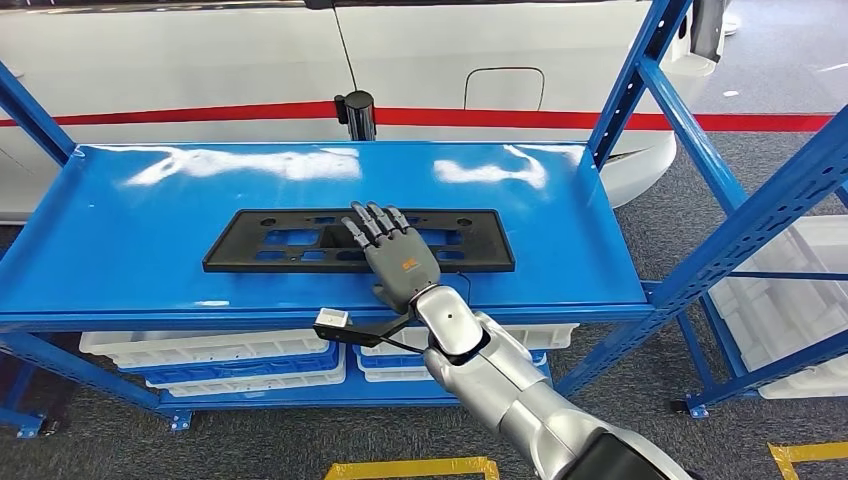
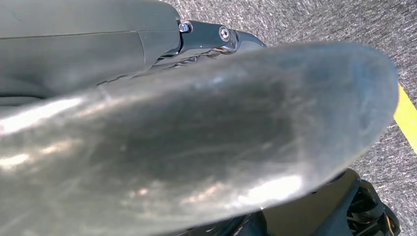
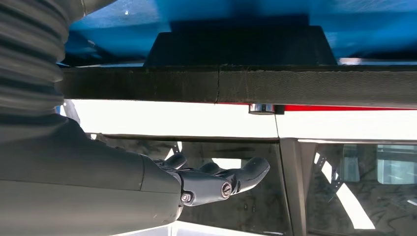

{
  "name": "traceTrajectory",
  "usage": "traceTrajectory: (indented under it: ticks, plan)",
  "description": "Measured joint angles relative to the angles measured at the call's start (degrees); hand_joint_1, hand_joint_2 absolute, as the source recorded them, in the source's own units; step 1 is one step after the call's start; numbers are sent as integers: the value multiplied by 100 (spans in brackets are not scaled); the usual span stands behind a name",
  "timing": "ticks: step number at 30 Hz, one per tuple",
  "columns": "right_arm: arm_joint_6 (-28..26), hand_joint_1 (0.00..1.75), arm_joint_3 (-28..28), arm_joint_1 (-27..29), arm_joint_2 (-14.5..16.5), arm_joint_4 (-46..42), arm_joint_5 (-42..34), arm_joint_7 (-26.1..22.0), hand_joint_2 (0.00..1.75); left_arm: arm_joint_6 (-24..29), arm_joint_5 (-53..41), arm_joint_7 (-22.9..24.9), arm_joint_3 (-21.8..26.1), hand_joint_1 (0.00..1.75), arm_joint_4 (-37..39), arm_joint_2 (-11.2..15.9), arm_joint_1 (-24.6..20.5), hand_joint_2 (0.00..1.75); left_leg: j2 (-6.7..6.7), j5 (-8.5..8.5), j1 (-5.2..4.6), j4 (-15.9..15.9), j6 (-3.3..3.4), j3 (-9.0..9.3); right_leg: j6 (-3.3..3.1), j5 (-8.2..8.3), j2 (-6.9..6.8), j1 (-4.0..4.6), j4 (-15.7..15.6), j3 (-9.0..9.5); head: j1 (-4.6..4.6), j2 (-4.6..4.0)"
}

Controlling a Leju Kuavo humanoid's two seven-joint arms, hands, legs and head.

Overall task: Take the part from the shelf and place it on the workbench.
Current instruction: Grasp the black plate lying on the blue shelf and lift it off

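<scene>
Your part (image 1: pixel 290 243), a long flat black frame with cut-outs, lies across the middle of the blue shelf (image 1: pixel 140 210), and your right hand (image 1: pixel 392 256) hangs over its centre, fingers spread, holding up its near edge. It looks light, stiff and slick, so keep hold of its near long edge; your left hand's state I cannot tell.

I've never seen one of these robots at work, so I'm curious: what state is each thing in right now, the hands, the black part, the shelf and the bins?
Right hand: over the middle of the black part, fingers extended and spread, not closed around it.
Left hand: too blurred in the left wrist view to tell.
Black part: tilted on the shelf, its near edge lifted.
Blue shelf: top level carries the part.
White bins: stacked on the level below.
</scene>
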Motion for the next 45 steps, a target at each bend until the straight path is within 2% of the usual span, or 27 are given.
traceTrajectory:
  ticks: [7, 13, 20, 24, 26, 27, 31, 32, 37, 45]
  plan:
    - [-90, 0, -117, -68, 10, 198, 146, 153, 175, -8, -93, 2, 0, 0, 0, -10, -10, 0, -1, 0, 0, 0, 0, 2, 0, 0, 0, 0, 0, 2, 0, 0]
    - [-383, 1, -220, -183, 48, 598, 547, 362, 175, -15, -206, 9, 0, 0, -1, -16, -52, 0, -1, 0, -1, 0, 0, 13, 0, 0, 0, -1, -1, 13, 0, 0]
    - [-396, 50, -171, -262, 194, 991, 1151, 502, 175, -20, -281, 16, 1, 0, -8, -28, -92, 0, 6, -1, 0, 0, 0, 31, 0, 0, 1, 1, -1, 27, 0, 0]
    - [-298, 46, -102, -286, 292, 1146, 1301, 522, 175, -24, -290, 16, 5, 0, -26, -30, -100, 0, 9, -1, 0, 0, 0, 39, 0, 0, 2, 1, -1, 30, 0, 0]
    - [-285, 55, -84, -298, 333, 1198, 1343, 523, 175, -20, -293, 15, 8, 0, -33, -36, -101, 0, 9, -1, 0, -1, 0, 44, 0, 0, 2, 1, -1, 30, 0, 0]
    - [-286, 64, -70, -304, 350, 1220, 1363, 522, 175, -18, -296, 15, 9, 0, -33, -39, -101, 0, 9, -1, 0, -1, 0, 46, -1, -1, 2, 1, -2, 30, 0, 0]
    - [-322, 143, 26, -302, 397, 1298, 1423, 520, 175, -13, -326, 5, 16, 0, -33, -53, -101, 0, 9, -1, 0, -1, 0, 49, -1, -1, 2, 1, -2, 35, 1, 0]
    - [-339, 151, 59, -297, 409, 1317, 1431, 520, 175, -12, -334, -2, 19, 0, -33, -55, -101, 0, 9, -1, 0, -1, 0, 49, -1, -1, 2, 1, -2, 37, 1, 0]
    - [-359, 171, 279, -274, 468, 1402, 1440, 521, 175, -8, -348, -45, 47, 0, -33, -62, -101, 0, 10, -1, 0, -1, 0, 48, -1, -1, 2, 1, -1, 39, 0, 0]
    - [-276, 169, 449, -277, 509, 1454, 1440, 521, 175, 0, -350, -90, 63, 0, -35, -71, -101, 0, 12, -1, 0, -1, 0, 48, -1, -1, 3, 1, -2, 39, -1, 0]
